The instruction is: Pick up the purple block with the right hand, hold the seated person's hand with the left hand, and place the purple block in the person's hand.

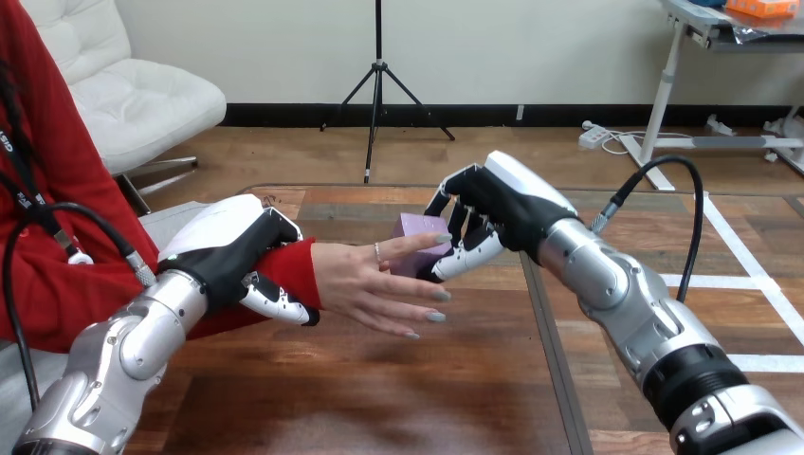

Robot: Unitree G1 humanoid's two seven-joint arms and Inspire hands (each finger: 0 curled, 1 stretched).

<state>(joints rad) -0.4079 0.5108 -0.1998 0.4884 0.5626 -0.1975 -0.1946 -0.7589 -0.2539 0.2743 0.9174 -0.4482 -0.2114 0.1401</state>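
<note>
Snugly in right robot hand (500,203), boxy matte purple block (418,238).

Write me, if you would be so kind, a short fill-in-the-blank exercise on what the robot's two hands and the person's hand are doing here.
1. The right hand is curled round a block whose colour is ____.
2. The left hand is curled round the person's wrist, which is clothed in ____.
3. The person's hand reaches in from the view's ____ side.

Missing words: purple; red; left.
</note>
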